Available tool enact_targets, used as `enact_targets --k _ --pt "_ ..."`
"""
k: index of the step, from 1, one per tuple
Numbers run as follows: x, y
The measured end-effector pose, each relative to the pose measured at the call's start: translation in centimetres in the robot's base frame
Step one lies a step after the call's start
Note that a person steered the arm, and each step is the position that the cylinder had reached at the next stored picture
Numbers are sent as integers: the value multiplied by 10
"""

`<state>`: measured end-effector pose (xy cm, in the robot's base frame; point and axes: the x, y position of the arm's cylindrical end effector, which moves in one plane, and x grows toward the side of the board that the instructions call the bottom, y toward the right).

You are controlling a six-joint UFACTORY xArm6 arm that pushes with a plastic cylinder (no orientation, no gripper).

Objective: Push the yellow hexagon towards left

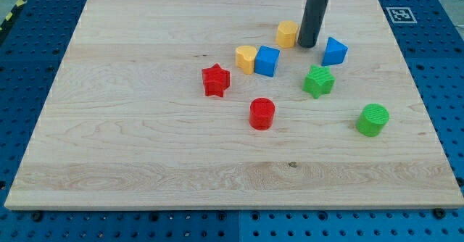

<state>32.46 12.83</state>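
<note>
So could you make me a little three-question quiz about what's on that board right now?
1. True or false: my tip is just to the view's right of the yellow hexagon.
2. Which block lies nearest the view's bottom right? A) red cylinder B) green cylinder C) red star
3. Fill in: the blue cube touches a ______ block on its left in the view.

Key: 1 true; 2 B; 3 yellow.
</note>
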Motion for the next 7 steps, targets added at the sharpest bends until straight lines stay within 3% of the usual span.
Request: enact_targets --k 3,5,7 --pt "-19 -33" --pt "-70 -11" --pt "-49 -45"
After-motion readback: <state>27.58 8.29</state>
